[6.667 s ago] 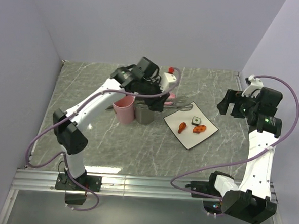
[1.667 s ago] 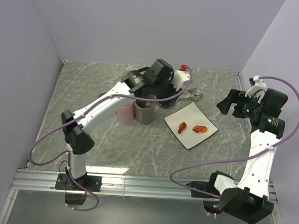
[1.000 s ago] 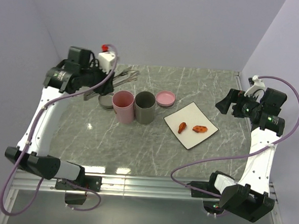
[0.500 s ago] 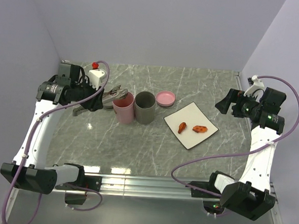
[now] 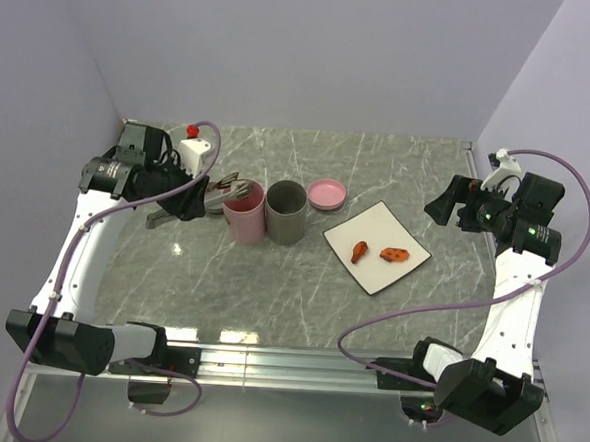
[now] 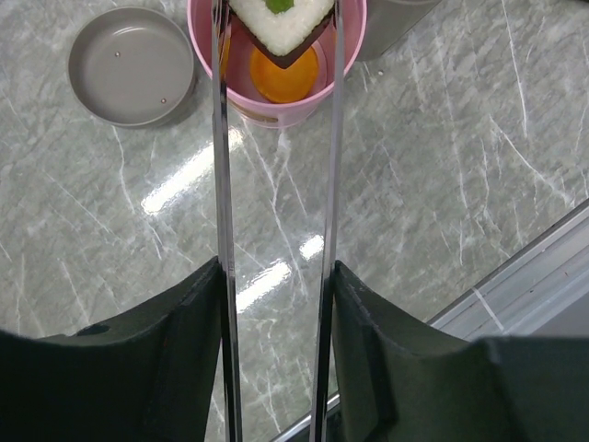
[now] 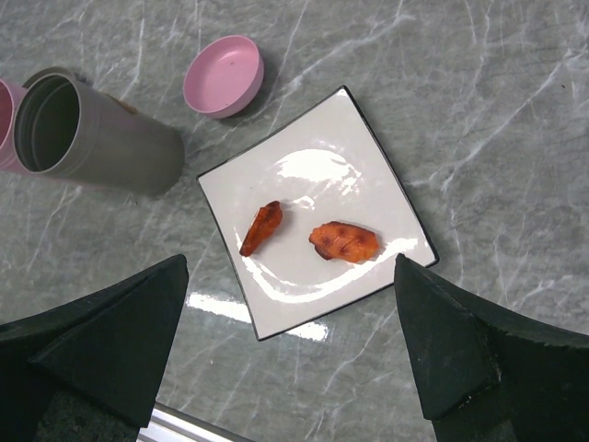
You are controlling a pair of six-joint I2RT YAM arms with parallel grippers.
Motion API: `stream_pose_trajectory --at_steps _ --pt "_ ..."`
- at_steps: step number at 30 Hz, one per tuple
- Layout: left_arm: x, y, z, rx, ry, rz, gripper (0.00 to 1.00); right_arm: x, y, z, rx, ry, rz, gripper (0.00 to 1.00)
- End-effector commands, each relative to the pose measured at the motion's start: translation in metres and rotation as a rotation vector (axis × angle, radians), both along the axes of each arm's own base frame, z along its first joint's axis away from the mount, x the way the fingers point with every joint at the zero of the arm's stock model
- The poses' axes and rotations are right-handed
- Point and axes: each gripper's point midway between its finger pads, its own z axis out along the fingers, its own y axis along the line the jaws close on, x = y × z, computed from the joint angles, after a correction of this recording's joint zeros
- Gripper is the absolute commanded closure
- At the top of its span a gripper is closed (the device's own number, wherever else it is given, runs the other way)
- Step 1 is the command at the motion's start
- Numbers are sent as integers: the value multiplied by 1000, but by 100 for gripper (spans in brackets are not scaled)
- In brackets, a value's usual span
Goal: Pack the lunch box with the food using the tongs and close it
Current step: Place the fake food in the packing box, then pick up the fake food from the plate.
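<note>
The cube [image 6: 281, 28] is pinched between the tips of the tongs [image 6: 221, 184] just above the mouth of the pink cup [image 6: 276, 117], where the orange piece [image 6: 285, 78] lies at the bottom. The left gripper [image 6: 276, 272] squeezes the tongs' two arms between its fingers, with the grey lid [image 6: 132, 66] on the surface [image 6: 460, 166] beside the cup. The two lumps [image 7: 262, 227] [image 7: 344, 241] lie apart on the plate [image 7: 304, 170], near the pink lid [image 7: 224, 75] and grey cup [image 7: 92, 143], under the right gripper [image 7: 291, 262], which is spread wide and holds nothing.
</note>
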Motion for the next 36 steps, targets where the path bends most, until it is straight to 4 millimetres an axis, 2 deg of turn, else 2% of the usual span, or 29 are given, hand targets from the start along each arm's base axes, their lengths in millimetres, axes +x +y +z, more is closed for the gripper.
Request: stream_pose_trajectory --at_steps 1,7,10,11,13,14,17,21,23,24,26,27,30,36 --pt "9 -2 11 -15 -63 -11 48 -1 0 6 -11 -24 5 0" --pt "12 -5 19 -26 -77 -21 42 -1 0 7 -7 -26 8 0" --pt "15 -8 31 -42 -92 -29 43 -1 0 7 -6 -26 7 0" --pt "18 -10 43 -56 -115 -35 43 -1 1 7 -5 -28 9 0" --pt "19 -18 50 -74 -109 -59 43 -1 1 8 -3 -29 10 0" --pt "20 -21 61 -79 -134 -70 43 -1 1 8 -2 -26 10 0" --pt "22 -38 71 -77 -151 -105 43 -1 1 9 -5 -28 7 0" --pt "16 -86 77 -79 -165 -200 43 -1 0 9 -8 -30 1 0" --pt "17 -107 77 -96 -158 -223 43 -1 0 10 -9 -31 -3 0" --pt "10 -123 74 -98 -151 -259 42 -1 0 12 -10 -35 -3 0" --pt "10 -142 68 -103 -133 -291 42 -2 0 12 -8 -34 -4 0" --pt "4 -155 66 -101 -133 -324 42 -1 0 13 -5 -35 -3 0" --pt "2 -177 55 -93 -122 -357 42 -1 1 17 -2 -40 -3 0" --pt "-15 -217 10 -63 -45 -407 42 1 1 23 10 -45 1 0"
